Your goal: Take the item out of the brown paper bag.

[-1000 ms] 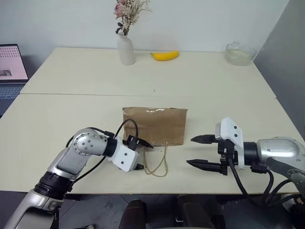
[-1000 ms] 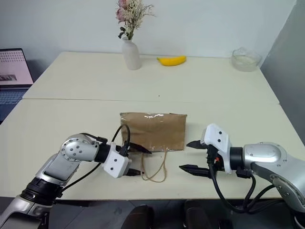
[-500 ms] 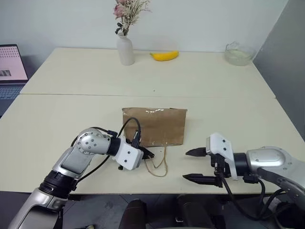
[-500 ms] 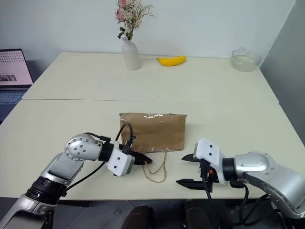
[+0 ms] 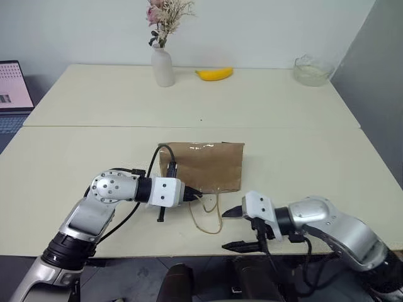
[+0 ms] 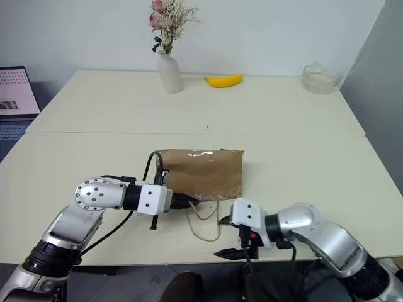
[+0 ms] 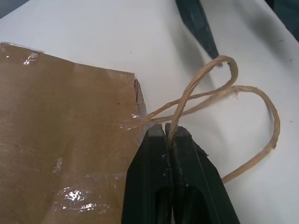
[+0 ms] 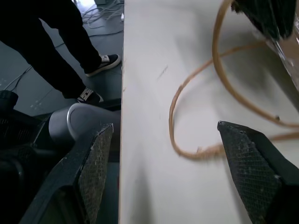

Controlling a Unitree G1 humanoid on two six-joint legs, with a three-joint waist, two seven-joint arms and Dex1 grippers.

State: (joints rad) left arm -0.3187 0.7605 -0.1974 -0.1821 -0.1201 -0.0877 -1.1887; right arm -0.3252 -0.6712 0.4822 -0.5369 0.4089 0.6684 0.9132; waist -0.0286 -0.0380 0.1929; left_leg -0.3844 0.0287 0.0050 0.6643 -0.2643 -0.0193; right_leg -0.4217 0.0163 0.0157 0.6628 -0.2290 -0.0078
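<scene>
Fingers of my left gripper (image 7: 170, 135), spread wide a second ago, have snapped together on one thin tan loop handle (image 7: 198, 81) at the open edge of the small crinkled brown kraft paper bag (image 5: 204, 165), pinching the cord right beside the bag's mouth corner. My right gripper (image 5: 236, 228) has swung in along the near edge of the cream desk (image 5: 94, 151), with its fingers set wide and holding nothing, one fingertip (image 8: 250, 163) just beside the handle loops lying on the desk.

By my reading, the bag is now anchored on one side, so the mouth can be tugged open for the free gripper to reach inside. The bag lies flat with its mouth toward me. The item I am after is not visible; I judge it is inside the paper.

Farther back, well apart from the work, stand a white ceramic vase of dried flowers (image 5: 163, 66), a long curved yellow banana (image 5: 214, 73) and a clear glass bowl (image 5: 310, 71), with an open laptop (image 5: 14, 85) at the far left. None of them blocks either arm. In my view the real obstacles are the closed, flattened mouth and the loose handle loops lying across the right gripper's path.
</scene>
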